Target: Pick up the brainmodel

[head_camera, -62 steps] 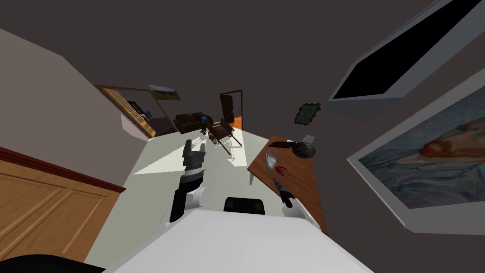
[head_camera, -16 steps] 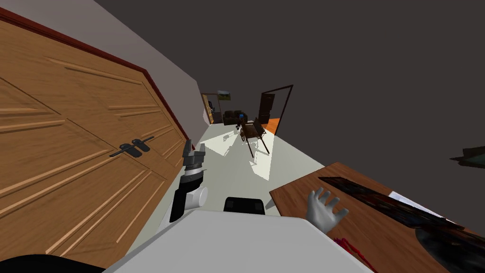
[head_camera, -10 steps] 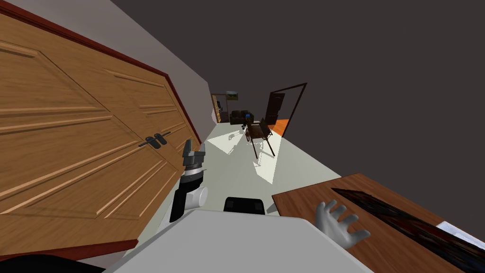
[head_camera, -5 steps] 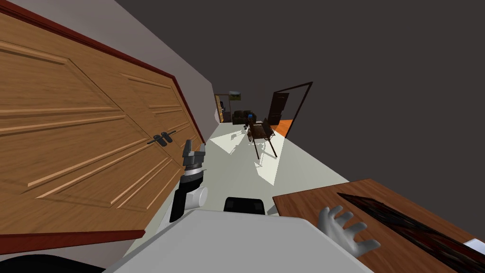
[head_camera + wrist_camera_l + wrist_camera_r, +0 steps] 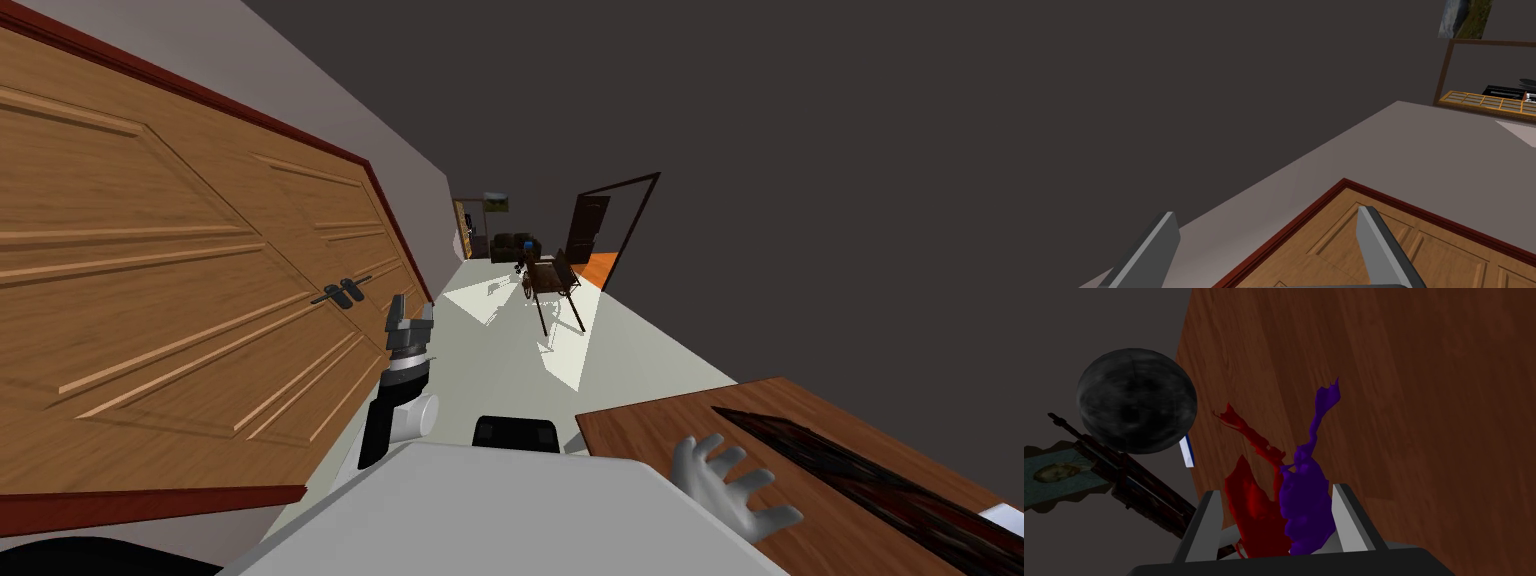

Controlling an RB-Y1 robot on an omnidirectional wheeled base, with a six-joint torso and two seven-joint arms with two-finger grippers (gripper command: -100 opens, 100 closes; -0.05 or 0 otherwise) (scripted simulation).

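The brainmodel (image 5: 1284, 503) is a red half and a purple half with thin stalks rising from it. My right gripper (image 5: 1274, 494) is shut on it, one finger against the red side and one against the purple side, above the brown wooden table (image 5: 1404, 398). My left gripper (image 5: 410, 316) is held up in front of my left shoulder beside the wooden doors, open and empty, as the left wrist view confirms (image 5: 1267, 212).
A black sphere (image 5: 1136, 400), a long dark rifle-like object (image 5: 1124, 480) and a grey hand model (image 5: 735, 490) lie on the table (image 5: 650, 430). Wooden double doors (image 5: 180, 300) stand close on my left. A pale floor (image 5: 500, 350) runs ahead to a wooden cart (image 5: 550, 280).
Since a second ago my head view has swung a little further, sliding the doors and table sideways. Over the last half second nothing has shifted.
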